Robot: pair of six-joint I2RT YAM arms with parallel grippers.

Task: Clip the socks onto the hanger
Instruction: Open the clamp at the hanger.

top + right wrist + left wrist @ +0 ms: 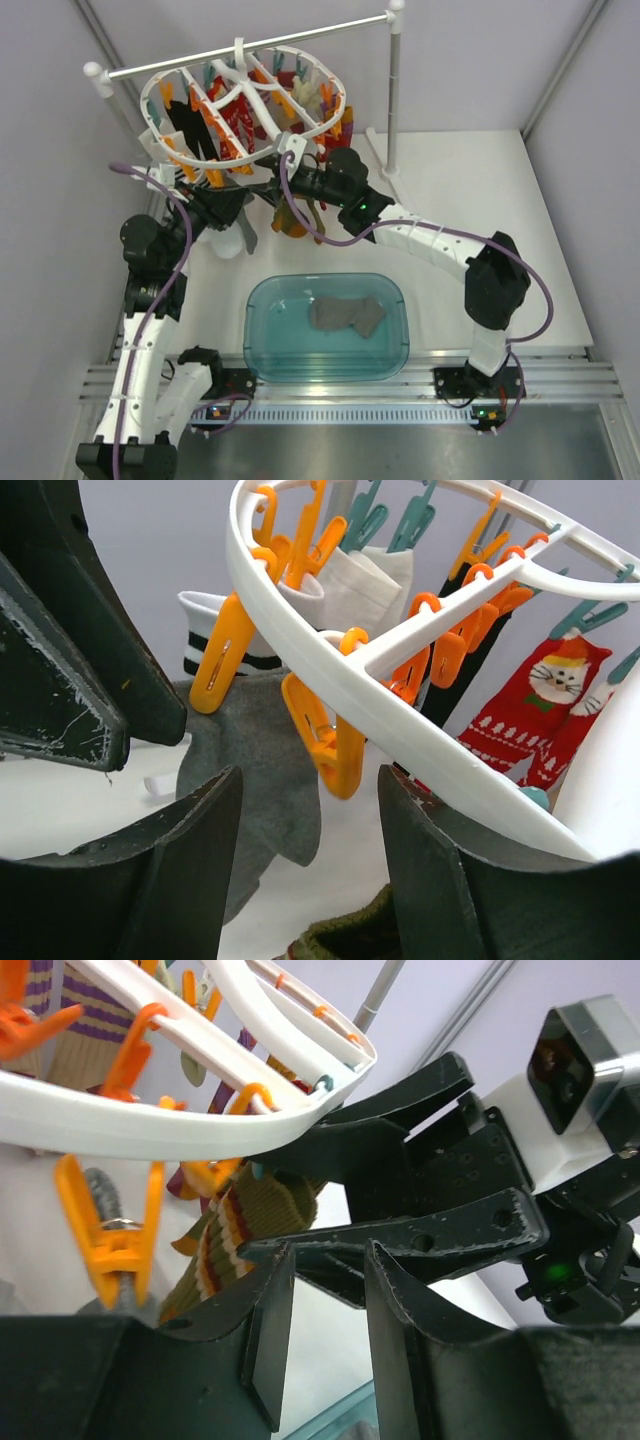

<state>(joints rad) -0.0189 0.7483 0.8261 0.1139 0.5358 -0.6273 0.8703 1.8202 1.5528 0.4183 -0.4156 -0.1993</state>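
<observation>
Striped sock [262, 1210] seemingly behind left tool [330, 1255]

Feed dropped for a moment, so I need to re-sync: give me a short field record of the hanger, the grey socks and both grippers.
hanger: white plastic oval ring hanger, orange and teal clips, hooked on white metal rail
sock hung: one plain grey knit sock hangs under the ring; holding clip unclear
sock pending: other plain grey knit sock lies in translucent teal plastic tub
left: left gripper open, empty, below hanger rim
right: right gripper open, empty, orange plastic clip just ahead
</observation>
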